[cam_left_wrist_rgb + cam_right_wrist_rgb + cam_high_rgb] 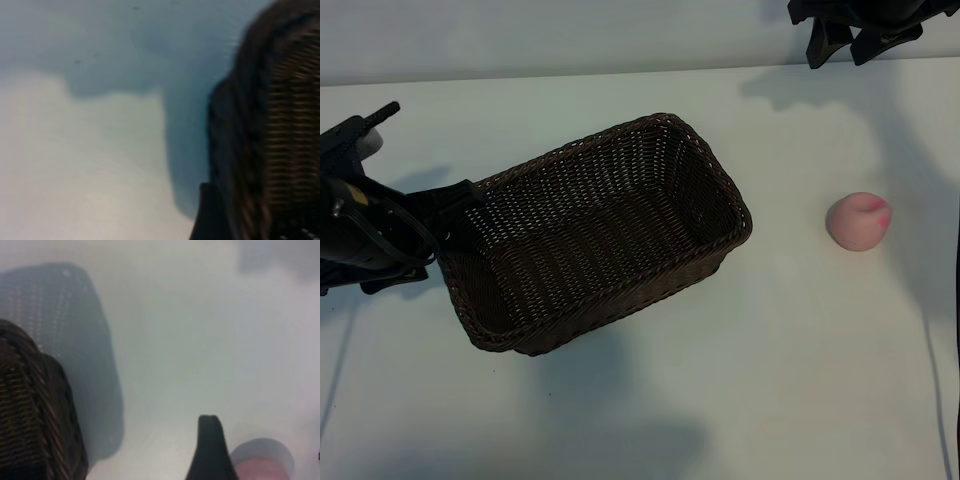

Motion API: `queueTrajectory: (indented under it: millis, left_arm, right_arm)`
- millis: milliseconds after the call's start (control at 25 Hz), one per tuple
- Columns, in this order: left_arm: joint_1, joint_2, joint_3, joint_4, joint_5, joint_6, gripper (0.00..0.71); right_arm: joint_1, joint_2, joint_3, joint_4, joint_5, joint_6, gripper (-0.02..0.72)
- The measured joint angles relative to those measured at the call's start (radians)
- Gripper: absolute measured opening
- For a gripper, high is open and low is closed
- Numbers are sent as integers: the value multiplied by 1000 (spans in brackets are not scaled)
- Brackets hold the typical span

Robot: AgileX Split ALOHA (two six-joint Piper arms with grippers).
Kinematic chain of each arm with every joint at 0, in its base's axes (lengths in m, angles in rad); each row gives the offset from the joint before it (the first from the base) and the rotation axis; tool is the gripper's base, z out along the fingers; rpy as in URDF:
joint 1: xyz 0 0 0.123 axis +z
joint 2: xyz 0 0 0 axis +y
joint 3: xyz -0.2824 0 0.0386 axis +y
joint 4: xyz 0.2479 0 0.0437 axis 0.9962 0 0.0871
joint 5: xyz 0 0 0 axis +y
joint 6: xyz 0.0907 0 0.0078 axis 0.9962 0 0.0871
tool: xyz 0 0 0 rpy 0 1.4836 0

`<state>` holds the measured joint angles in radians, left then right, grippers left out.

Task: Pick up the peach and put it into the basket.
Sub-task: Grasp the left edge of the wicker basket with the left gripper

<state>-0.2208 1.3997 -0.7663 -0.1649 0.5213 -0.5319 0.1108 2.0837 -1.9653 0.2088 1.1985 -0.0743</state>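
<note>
Bright, even light is falling on the white tabletop (pixel 650 400), throwing soft grey shadows near the basket (pixel 600 230) and arms. The left wrist view is showing heavy blur, the basket weave smearing out of focus.

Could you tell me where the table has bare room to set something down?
Free: the strip between the basket and the peach, and the whole near edge below both. Crowded: the basket's left end, where the left gripper sits against its rim.

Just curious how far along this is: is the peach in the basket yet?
Not yet. The peach lies on the white table, apart from the basket, which holds nothing.
</note>
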Motion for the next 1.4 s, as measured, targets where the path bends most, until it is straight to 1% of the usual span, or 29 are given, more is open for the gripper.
queueTrajectory:
  millis: [120, 240, 360, 480, 680, 920, 1080, 1160, 1240, 1400]
  left_arm:
    - [0, -1, 0, -2, -1, 12, 525]
    - [0, 32, 0, -5, -21, 15, 525]
    - [0, 95, 0, -26, -73, 24, 525]
    - [0, 143, -1, -57, -120, 53, 525]
    - [0, 192, -4, -109, -126, 104, 525]
    - [0, 263, -5, -118, -137, 107, 525]
    - [0, 272, -5, -118, -140, 107, 517]
    - [0, 272, -5, -119, -144, 107, 477]
    - [0, 272, -5, -119, -144, 107, 401]
    - [0, 272, -5, -121, -147, 107, 161]
  right_arm:
    - [0, 0, 0, 1, 1, 0, 503]
    - [0, 0, 0, 13, 1, 0, 503]
    - [0, 0, 0, 27, 1, 0, 503]
    - [0, 0, 0, 27, 3, 0, 503]
    - [0, 0, 0, 27, 6, 0, 503]
    - [0, 0, 0, 27, 16, 0, 503]
    - [0, 0, 0, 27, 20, 0, 503]
    - [0, 0, 0, 27, 20, 0, 503]
    - [0, 0, 0, 27, 20, 0, 503]
    - [0, 0, 0, 27, 22, 0, 503]
